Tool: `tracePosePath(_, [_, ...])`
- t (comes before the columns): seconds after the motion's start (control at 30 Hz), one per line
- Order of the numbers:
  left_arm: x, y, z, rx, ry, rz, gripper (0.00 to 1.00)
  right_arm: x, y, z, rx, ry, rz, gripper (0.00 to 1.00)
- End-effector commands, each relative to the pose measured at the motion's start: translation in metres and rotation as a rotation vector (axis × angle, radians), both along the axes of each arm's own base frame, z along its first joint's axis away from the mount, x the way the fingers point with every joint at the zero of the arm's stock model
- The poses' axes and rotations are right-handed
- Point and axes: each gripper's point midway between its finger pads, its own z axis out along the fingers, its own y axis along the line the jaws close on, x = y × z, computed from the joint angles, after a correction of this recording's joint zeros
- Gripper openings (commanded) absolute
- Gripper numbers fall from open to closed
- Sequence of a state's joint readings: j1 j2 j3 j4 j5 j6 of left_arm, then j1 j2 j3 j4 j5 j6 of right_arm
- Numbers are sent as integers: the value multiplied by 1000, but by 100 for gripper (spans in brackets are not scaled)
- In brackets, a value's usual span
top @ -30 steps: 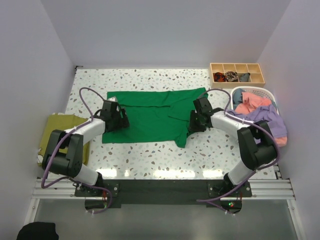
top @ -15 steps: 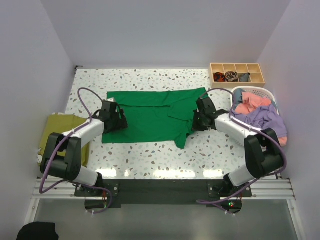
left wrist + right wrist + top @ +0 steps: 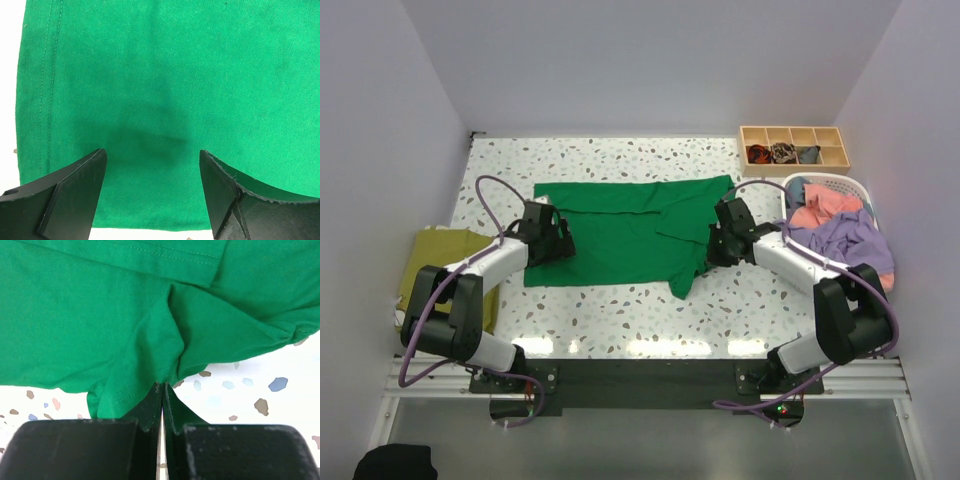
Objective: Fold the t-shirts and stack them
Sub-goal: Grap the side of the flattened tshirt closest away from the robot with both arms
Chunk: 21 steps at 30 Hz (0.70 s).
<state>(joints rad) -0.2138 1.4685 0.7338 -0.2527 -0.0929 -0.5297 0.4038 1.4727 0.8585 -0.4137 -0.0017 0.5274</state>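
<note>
The bright green t-shirt [image 3: 620, 230] lies spread flat on the speckled table, its lower right part folded and bunched. My left gripper [image 3: 558, 244] is open, jaws wide apart just above the shirt's left edge [image 3: 150, 100]; in the left wrist view the gripper [image 3: 152, 162] holds nothing. My right gripper [image 3: 712, 246] is shut on the shirt's bunched right hem, and the cloth [image 3: 150, 340] puckers toward its tips [image 3: 162, 386]. An olive-yellow shirt [image 3: 432, 262] lies at the table's left edge. Lavender [image 3: 842, 236], coral-pink [image 3: 825, 206] and blue [image 3: 797, 189] shirts are piled in the basket.
A white slatted basket [image 3: 861, 187] stands at the right edge. A wooden divided box [image 3: 794, 131] with small dark fabric pieces sits at the back right. White walls close in the table on three sides.
My right arm's elbow has swung out to the right and its gripper has shifted slightly right along the shirt's edge. The left arm has barely moved.
</note>
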Motion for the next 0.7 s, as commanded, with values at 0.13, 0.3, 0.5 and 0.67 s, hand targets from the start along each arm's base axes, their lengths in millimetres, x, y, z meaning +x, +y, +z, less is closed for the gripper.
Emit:
tracePosePath(0.13, [7, 0, 3, 3, -28, -13, 80, 1, 3, -3, 16, 5, 2, 33])
tracePosePath(0.3, [8, -1, 2, 0, -26, -15, 80, 0, 2, -7, 1, 20, 2, 43])
tracePosePath(0.5, [9, -2, 0, -1, -19, -20, 79, 1, 4, -16, 8, 38, 5, 34])
tracePosePath(0.67, [9, -2, -1, 0, -18, -19, 79, 2, 5, -16, 12, 37, 5, 15])
